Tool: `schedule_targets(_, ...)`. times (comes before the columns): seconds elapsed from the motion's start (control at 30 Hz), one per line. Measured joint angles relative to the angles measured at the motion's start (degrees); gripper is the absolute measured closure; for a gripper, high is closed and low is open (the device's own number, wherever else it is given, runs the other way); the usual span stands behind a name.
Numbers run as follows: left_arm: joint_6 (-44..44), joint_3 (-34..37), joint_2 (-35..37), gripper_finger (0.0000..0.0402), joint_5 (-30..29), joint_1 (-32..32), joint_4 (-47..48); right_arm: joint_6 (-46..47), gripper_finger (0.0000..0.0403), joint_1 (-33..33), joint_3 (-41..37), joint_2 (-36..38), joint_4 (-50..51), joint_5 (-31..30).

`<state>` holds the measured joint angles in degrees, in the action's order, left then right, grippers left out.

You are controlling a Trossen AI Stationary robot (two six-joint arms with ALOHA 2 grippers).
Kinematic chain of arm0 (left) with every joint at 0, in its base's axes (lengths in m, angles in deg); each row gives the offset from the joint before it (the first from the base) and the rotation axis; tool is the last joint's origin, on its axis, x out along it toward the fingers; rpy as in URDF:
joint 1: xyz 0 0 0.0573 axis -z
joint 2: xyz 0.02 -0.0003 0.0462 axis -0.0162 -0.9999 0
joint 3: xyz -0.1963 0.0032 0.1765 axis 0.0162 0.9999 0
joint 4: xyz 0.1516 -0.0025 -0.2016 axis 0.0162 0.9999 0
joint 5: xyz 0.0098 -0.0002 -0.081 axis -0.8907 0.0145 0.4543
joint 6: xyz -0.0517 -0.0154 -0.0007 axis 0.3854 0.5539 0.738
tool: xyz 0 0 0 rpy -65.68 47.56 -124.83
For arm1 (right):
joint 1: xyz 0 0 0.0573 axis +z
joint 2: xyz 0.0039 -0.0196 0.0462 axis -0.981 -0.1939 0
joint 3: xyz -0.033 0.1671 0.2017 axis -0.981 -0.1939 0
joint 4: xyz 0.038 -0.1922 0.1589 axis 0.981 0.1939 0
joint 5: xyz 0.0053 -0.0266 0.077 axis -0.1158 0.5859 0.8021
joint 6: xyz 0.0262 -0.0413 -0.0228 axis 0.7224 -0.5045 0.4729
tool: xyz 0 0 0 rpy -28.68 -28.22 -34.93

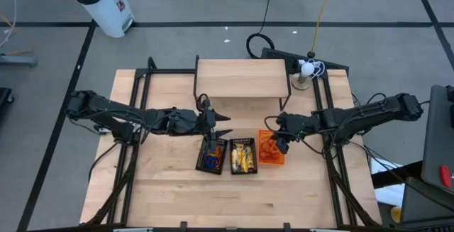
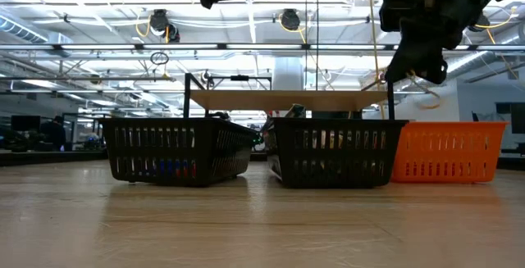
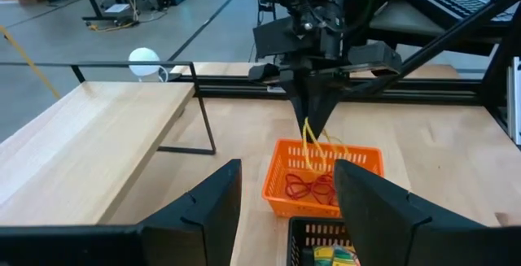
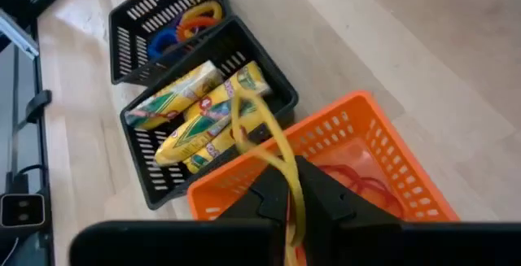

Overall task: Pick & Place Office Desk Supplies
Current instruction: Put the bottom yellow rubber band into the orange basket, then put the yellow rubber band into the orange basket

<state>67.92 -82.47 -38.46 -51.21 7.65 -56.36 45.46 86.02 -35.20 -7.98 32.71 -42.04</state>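
Three small slotted plastic baskets sit in a row near the centre of a pale wooden table (image 1: 170,189), beneath two dark robot arms reaching in from nine and three o'clock. Behind them, toward twelve o'clock, stands a low wooden shelf on a black metal frame (image 1: 242,78). From nine o'clock to three o'clock the row runs: a black basket (image 1: 211,155) holding blue and orange loops (image 4: 183,27), a second black basket (image 1: 243,156) packed with yellow oblong packets (image 4: 199,111), and an orange basket (image 1: 271,149) with thin red rubber-band loops (image 3: 309,188) lying in its bottom. The right gripper (image 3: 313,119) hangs above the orange basket, its fingers pinched together on a thin yellow rubber band (image 3: 319,148) that dangles down toward the red loops. The left gripper (image 1: 225,126) hovers over the twelve o'clock end of the first black basket with its fingers (image 3: 210,209) spread apart and nothing between them. At one o'clock on the table rests a small white ball on a round base (image 1: 306,70).
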Motion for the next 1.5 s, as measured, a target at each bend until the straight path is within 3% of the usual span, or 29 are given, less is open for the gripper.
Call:
schedule_targets(0.47, -1.0, 0.0, 0.0, 0.0204, 0.0, 0.0, -0.1, 1.5, 0.0252, 0.0, 0.0, -1.1, -0.6, 1.7)
schedule_targets(0.63, -1.1, 0.0, 0.0, 0.0204, 0.0, 0.0, 0.1, -1.0, 0.0229, 0.0, 0.0, 0.9, -4.9, 1.0)
schedule_targets(0.9, -1.0, 0.0, 0.0, 0.0204, -1.4, 0.0, 5.2, -18.1, 0.0231, 0.7, 0.0, 2.2, -18.4, -8.7)
schedule_targets(1.2, -5.6, 0.0, 0.0, 0.0204, -17.8, 0.0, 9.8, -37.1, 0.0231, 3.1, 0.0, 0.0, -25.2, -19.1)
schedule_targets(1.4, -13.2, 0.0, 0.0, 0.0204, -25.1, -0.6, 10.6, -47.2, 0.0232, 1.7, -0.1, -0.1, -30.1, -33.8)
schedule_targets(1.5, -17.7, 0.0, 0.0, 0.0204, -26.9, -2.0, 12.2, -55.3, 0.0232, 0.0, -0.1, -0.1, -35.0, -36.1)
